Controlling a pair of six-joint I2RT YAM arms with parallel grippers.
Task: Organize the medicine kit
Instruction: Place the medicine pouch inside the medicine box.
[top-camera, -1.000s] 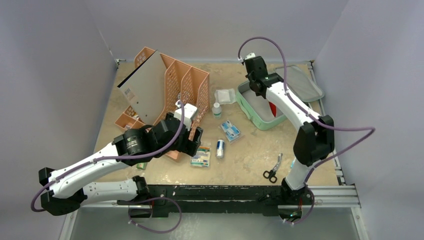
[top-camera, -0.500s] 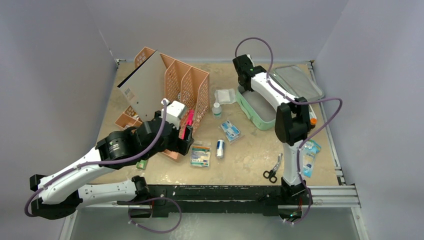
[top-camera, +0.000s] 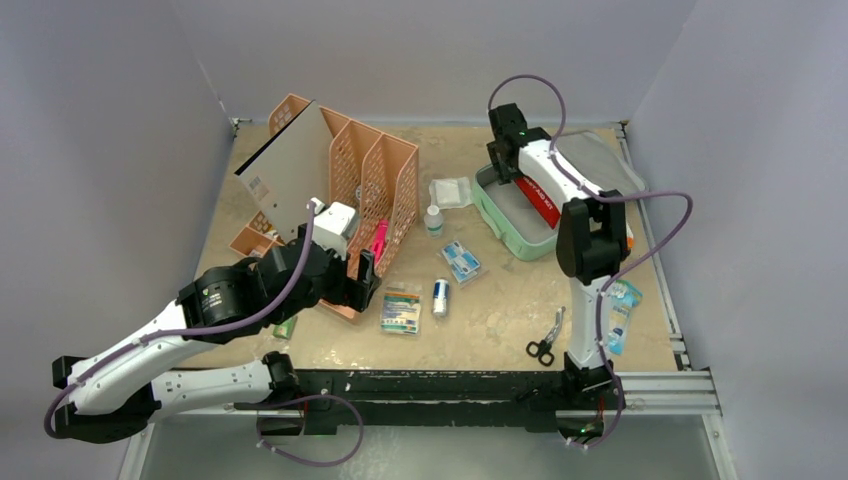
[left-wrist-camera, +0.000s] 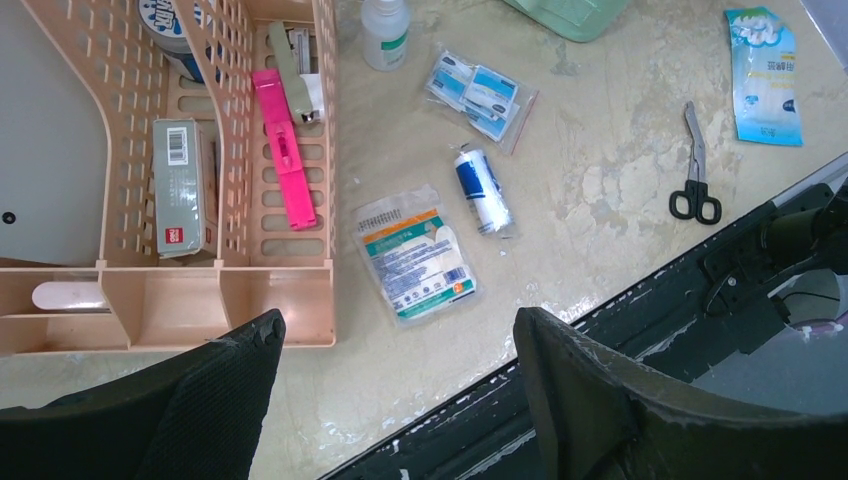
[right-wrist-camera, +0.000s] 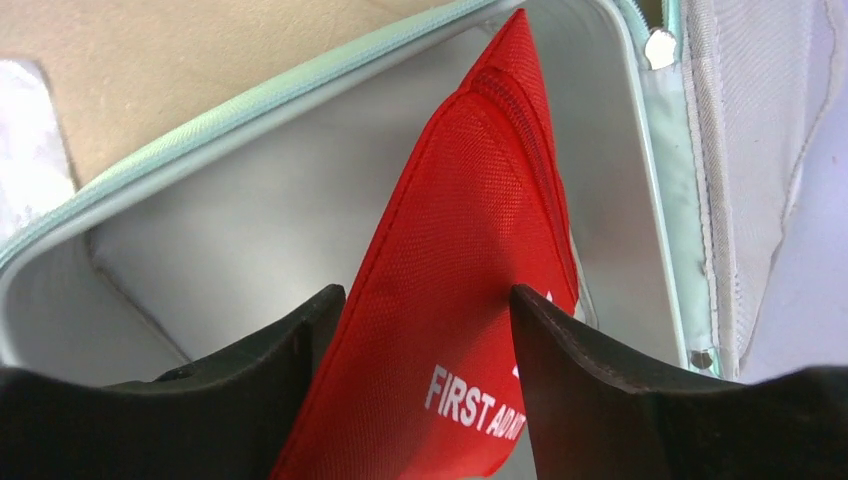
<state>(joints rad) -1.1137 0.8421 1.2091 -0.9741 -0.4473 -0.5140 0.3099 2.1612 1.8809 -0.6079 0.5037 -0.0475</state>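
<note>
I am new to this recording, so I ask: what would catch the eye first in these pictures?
The red first aid pouch leans inside the open mint-green medicine kit at the far right, between the spread fingers of the right gripper. At the left stands the orange mesh rack with a pink object in it.

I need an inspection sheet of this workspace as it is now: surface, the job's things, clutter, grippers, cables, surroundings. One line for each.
Surface: beige mottled tabletop, with items scattered on it.
Job's things: mint-green soft zipper case, its grey-lined lid open; red fabric first aid pouch leaning inside it.
Clutter: orange mesh file rack with a pink flat item in one slot; small white bottle, black-handled scissors, flat printed sachet and blue-and-white roll lie loose.
Grippers: left gripper open, empty, above the table before the rack; right gripper open, its jaws either side of the pouch.
Cables: purple cable loops off each arm; no snag seen.
Surroundings: plain grey walls on three sides; black rail at the near edge.
</note>
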